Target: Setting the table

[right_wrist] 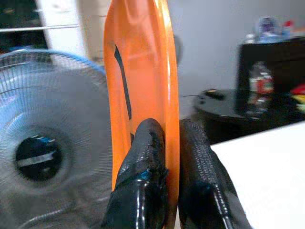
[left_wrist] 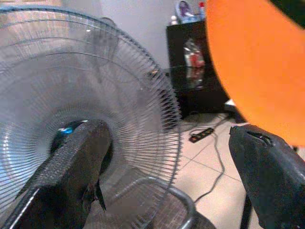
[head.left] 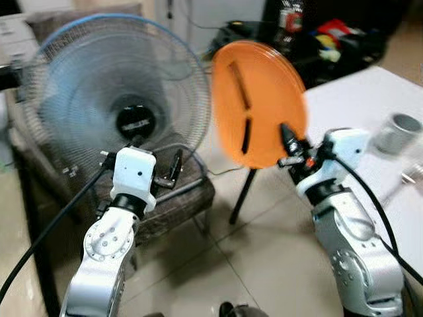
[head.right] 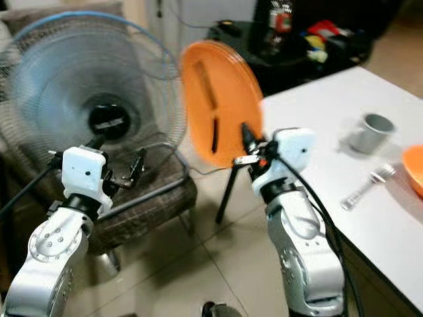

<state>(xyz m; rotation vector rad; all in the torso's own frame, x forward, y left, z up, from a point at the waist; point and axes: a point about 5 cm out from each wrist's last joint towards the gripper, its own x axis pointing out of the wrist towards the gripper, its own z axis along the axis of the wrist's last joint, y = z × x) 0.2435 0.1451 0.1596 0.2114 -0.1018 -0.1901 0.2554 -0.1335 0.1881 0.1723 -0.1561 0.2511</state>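
My right gripper (head.left: 285,142) is shut on the lower rim of an orange plate (head.left: 258,102), holding it upright on edge in the air beside the white table (head.right: 310,119). In the right wrist view both black fingers (right_wrist: 143,157) pinch the plate's rim (right_wrist: 143,71). On the table sit a grey cup (head.right: 373,131), a metal fork (head.right: 367,183) and, at the right edge, an orange bowl (head.right: 415,168). My left gripper (left_wrist: 167,171) is open, raised in front of a fan, with nothing between its fingers (left_wrist: 71,171).
A large standing fan (head.left: 115,99) rests on a brown chair (head.left: 178,191) straight ahead at left. A black cabinet (head.left: 317,36) with bottles and clutter stands behind. Tiled floor (head.left: 264,251) lies between the chair and the table. A thin black stand leg (head.left: 243,195) rises under the plate.
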